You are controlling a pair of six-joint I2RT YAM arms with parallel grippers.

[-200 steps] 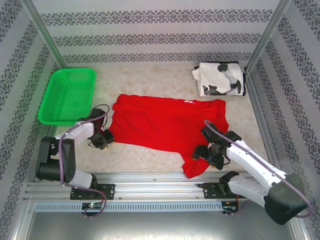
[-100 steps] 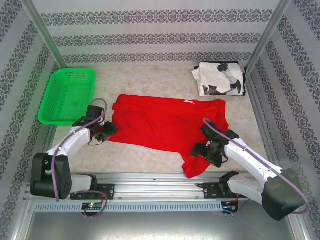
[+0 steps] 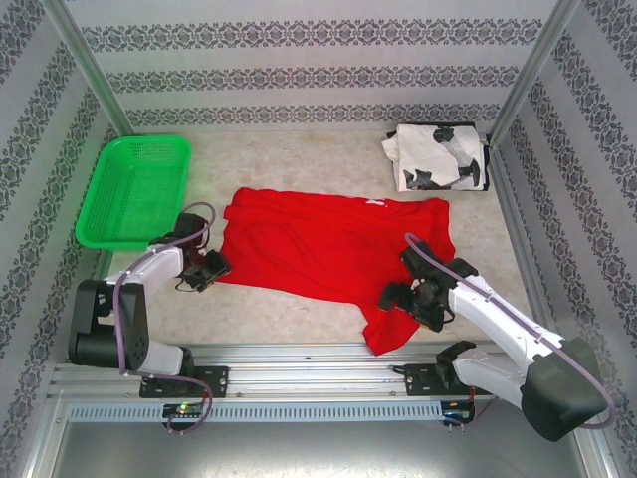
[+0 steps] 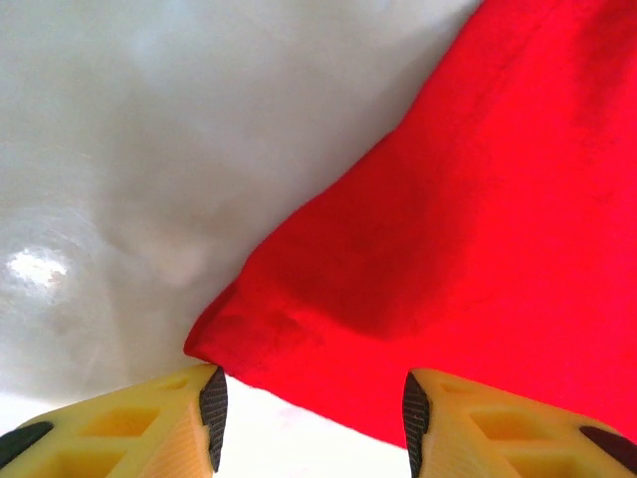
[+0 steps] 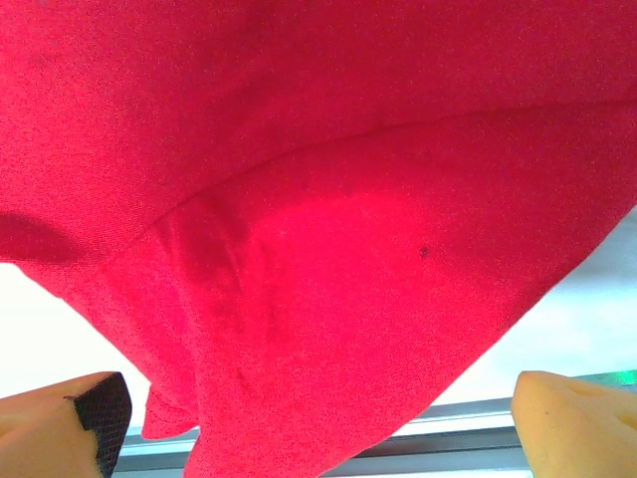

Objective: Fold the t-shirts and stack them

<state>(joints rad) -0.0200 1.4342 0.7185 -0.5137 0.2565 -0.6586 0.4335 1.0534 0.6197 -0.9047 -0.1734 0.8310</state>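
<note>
we're on the red t-shirt (image 3: 333, 249), spread mid-table, with the white blotchy t-shirt (image 3: 438, 157) in the far right corner. left gripper (image 3: 212, 266) is partly open at its left corner, right gripper (image 3: 395, 298) is wide open over the near flap, both empty. next we'd pinch and fold.

Two-arm rig from above: white link shells and black joint housings on the left arm (image 3: 149, 271) and the right arm (image 3: 498, 319). Bulky, rounded black motor blocks at the shoulders, with black mounting feet beneath. A mauve cable (image 3: 120, 299) along each arm from base to wrist. Compact black heads behind the left gripper (image 3: 214, 265) and the right gripper (image 3: 396, 299). Close up: yellow-tan plastic fingers (image 4: 139, 423) with hollow, ribbed cells, faced on the inside with black textured pads (image 4: 213, 403).
</note>
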